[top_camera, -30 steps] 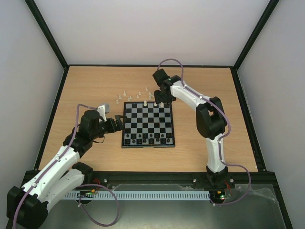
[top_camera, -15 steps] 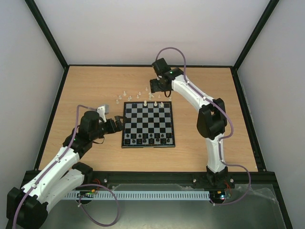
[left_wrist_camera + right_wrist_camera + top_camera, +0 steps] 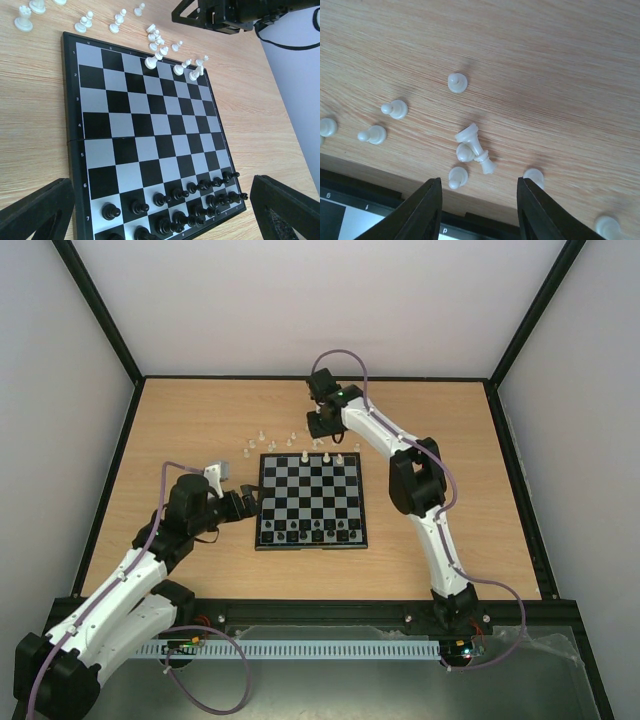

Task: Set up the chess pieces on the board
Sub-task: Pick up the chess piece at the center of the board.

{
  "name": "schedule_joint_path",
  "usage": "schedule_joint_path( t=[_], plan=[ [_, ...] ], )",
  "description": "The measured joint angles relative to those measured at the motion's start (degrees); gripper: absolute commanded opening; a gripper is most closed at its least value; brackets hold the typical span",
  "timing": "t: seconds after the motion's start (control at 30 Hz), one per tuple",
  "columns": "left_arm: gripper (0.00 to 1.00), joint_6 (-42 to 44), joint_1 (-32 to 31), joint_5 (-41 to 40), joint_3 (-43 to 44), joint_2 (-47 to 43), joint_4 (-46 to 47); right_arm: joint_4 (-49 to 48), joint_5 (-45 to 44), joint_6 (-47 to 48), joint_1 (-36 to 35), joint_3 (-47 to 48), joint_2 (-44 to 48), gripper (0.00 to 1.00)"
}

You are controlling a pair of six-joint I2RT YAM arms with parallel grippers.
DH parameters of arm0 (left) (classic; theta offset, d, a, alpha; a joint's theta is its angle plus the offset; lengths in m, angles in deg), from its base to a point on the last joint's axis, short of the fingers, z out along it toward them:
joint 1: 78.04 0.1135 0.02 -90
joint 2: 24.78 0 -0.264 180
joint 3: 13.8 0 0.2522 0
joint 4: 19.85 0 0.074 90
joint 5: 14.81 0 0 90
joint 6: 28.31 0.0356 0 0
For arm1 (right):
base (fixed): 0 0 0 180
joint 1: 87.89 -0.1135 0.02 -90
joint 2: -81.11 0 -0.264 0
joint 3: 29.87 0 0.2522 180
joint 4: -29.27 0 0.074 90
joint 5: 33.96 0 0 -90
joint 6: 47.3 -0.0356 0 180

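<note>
One white piece (image 3: 476, 147) flat, diagonal

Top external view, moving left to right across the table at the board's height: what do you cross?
left gripper → board → right arm

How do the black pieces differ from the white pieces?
The black pieces are dark, the white pieces pale. The black pieces stand in rows on the board; most white pieces are scattered on the table beyond it. The black pieces look upright; one white piece is tipped over. Both are tiny.
</note>
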Motion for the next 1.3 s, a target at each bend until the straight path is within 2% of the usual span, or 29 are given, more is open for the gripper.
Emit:
schedule_joint_path(
  t=[0.43,0.77,1.1,1.3],
  plan=[
    [0.99,0.0,0.4,0.0,0.0,0.6,0.0,0.0,2.7,1.1,1.4,2.4,-3.8,0.32],
    [0.99,0.0,0.5,0.0,0.0,1.3,0.1,-0.1,4.9,1.8,1.7,2.6,-4.7,0.36],
    [0.99,0.0,0.6,-0.2,0.0,1.7,0.1,-1.7,5.9,3.6,0.5,0.0,-4.5,0.35],
    [0.99,0.0,0.6,-0.2,0.0,1.7,0.1,-1.7,5.9,4.0,-0.1,0.2,-4.5,0.28]
  ],
)
